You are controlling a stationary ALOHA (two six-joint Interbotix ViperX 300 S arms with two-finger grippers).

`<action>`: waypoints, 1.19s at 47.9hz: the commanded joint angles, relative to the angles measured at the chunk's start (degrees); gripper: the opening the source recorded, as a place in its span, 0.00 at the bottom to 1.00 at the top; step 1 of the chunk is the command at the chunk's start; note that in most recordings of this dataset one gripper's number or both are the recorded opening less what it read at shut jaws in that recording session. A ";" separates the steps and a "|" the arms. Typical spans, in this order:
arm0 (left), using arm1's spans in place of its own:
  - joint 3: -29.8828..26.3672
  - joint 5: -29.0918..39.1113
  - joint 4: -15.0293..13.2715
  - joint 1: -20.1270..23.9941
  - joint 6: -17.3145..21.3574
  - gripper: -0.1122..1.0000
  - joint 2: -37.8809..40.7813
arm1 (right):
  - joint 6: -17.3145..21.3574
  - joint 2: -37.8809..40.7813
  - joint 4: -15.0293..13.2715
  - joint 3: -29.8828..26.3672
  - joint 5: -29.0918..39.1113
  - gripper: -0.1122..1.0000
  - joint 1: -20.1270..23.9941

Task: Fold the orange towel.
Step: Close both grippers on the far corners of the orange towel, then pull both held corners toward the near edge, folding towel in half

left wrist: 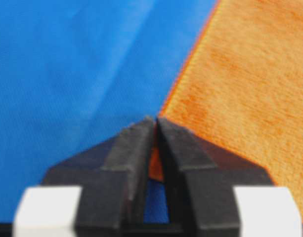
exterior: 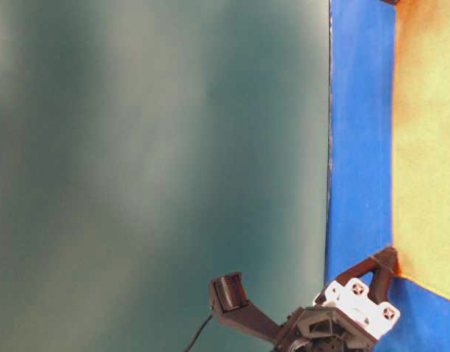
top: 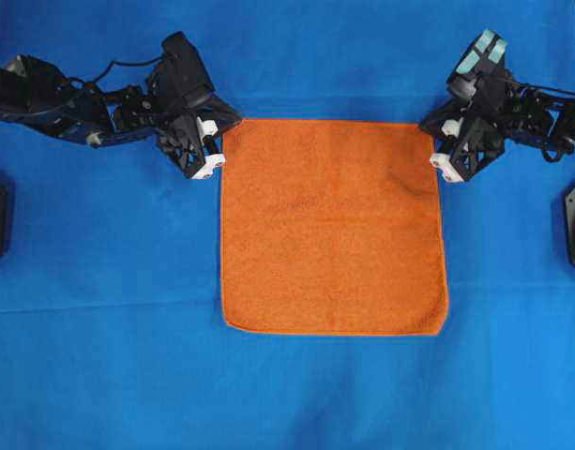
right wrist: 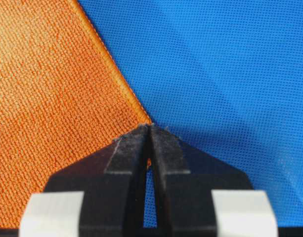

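The orange towel [top: 332, 227] lies flat and square in the middle of the overhead frame, spread on the large blue cloth [top: 99, 375] that covers the whole table. Its hem runs straight along all four sides; the two lower corners are slightly rounded and lie free, well apart from either arm.

The left gripper [top: 229, 125] sits at the towel's upper left corner. In the left wrist view its fingers [left wrist: 136, 148] are pressed together with a sliver of orange hem caught between them. The right gripper [top: 430, 128] sits at the upper right corner, and in the right wrist view its fingertips [right wrist: 166, 148] are likewise closed on the very tip of that corner.

Bare blue cloth surrounds the towel: wide bands at the left and right of the frame, a broad strip below the lower hem, and a narrower strip above the upper hem between the two arms.
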 commanded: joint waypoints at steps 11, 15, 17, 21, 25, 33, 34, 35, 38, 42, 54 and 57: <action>-1.14 4.66 0.18 -0.88 1.76 0.12 -3.25 | 0.09 -2.37 0.00 -0.53 -0.35 0.11 0.26; -1.32 5.80 0.18 -0.62 1.76 0.12 -5.36 | 0.09 -3.87 0.09 -0.53 0.18 0.11 0.26; -1.32 6.24 0.18 -0.62 1.76 0.12 -6.33 | 0.09 -4.83 0.09 -0.62 0.62 0.11 0.26; -1.41 6.94 0.26 -0.62 1.85 0.12 -8.09 | 0.09 -7.03 0.09 -0.62 2.02 0.11 0.26; -1.49 7.12 0.18 -0.35 1.85 0.12 -9.49 | 0.18 -8.79 0.09 -0.53 3.25 0.11 0.26; -1.67 7.12 0.18 -0.09 3.16 0.12 -10.55 | 0.18 -10.46 0.00 -0.18 3.87 0.11 0.26; -1.67 7.21 0.18 -0.09 3.25 0.12 -10.55 | 0.09 -10.46 0.00 -0.18 3.87 0.11 0.26; -1.76 7.21 0.18 -0.09 3.34 0.12 -10.55 | 0.09 -10.46 0.00 -0.18 3.87 0.11 0.26; -1.93 7.56 0.18 -0.18 3.43 0.12 -10.55 | 0.09 -10.46 0.00 -0.18 3.87 0.11 0.26; -2.20 8.70 0.18 -0.09 3.43 0.12 -10.55 | 0.18 -10.46 0.09 -0.18 3.96 0.11 0.26; -2.99 12.83 0.18 -2.55 2.72 0.12 -12.74 | 0.35 -12.74 1.05 0.18 8.35 0.11 3.16; -3.08 13.45 0.18 -3.78 2.64 0.12 -13.62 | 0.35 -14.33 1.67 0.18 10.28 0.11 4.48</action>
